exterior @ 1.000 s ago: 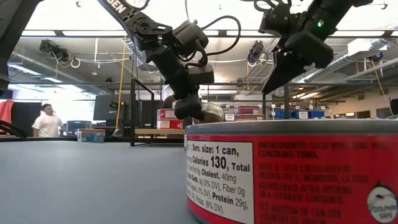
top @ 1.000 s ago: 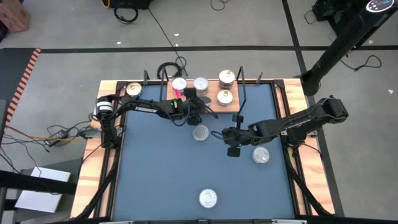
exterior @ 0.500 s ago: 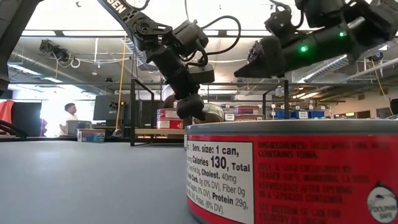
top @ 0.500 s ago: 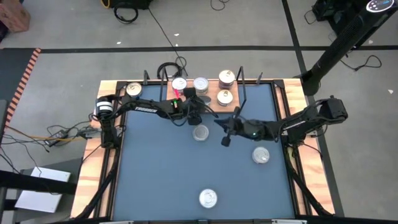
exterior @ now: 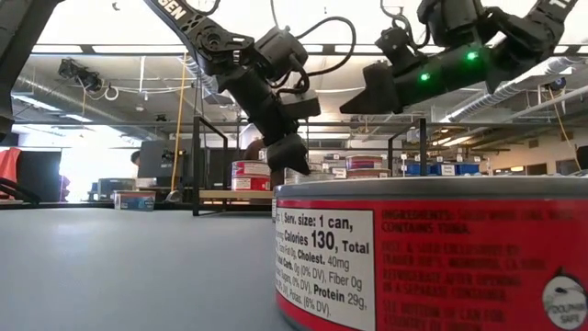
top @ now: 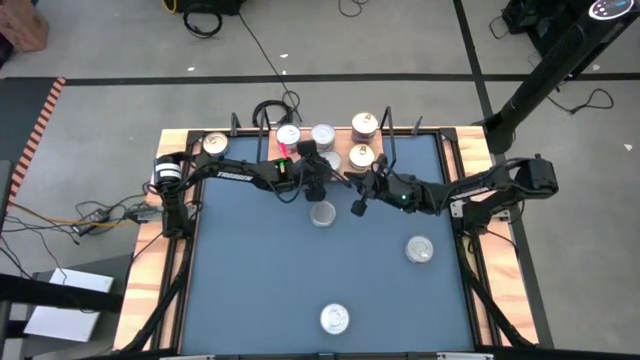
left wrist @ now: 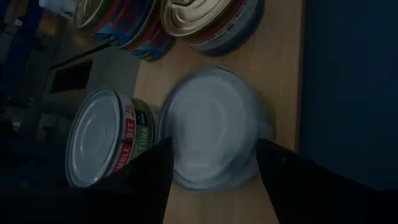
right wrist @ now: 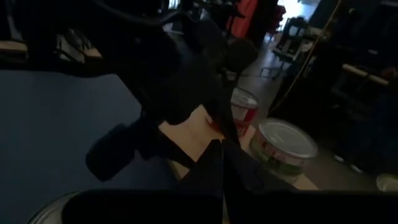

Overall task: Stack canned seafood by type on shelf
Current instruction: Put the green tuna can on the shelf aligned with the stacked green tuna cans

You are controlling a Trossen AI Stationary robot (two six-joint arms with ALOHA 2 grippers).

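Observation:
My left gripper (top: 317, 198) is part open over a silver-lidded tin of canned seafood (left wrist: 214, 124) at the near edge of the shelf (top: 388, 166), a light wooden board at the table's far side. Several tins (top: 322, 135) stand on that board; in the left wrist view a green-labelled one (left wrist: 102, 140) and a gold-lidded one (left wrist: 208, 18) show beyond that tin. My right gripper (top: 357, 207) is shut on nothing and hovers just right of that tin, pointing nearly level toward the left arm (right wrist: 174, 68). My left gripper is not gripping the tin. The fingers slant down toward the shelf. The tin stands on the shelf, lid up, at the board's near edge.
Three loose tins stand on the blue table: one just in front of the shelf, one at the right (top: 419, 250), one near the front edge (top: 334, 319), which fills the low view (exterior: 432, 257). Thin black wire uprights (top: 388, 128) rise at the shelf. A wooden rim (top: 150, 270) frames the table.
My right gripper has gone toward the table's far edge and a little left, up to the left gripper and the shelf, and has tipped from pointing down to nearly level. It has stayed shut. The tin has gone from tilted to level on the shelf.

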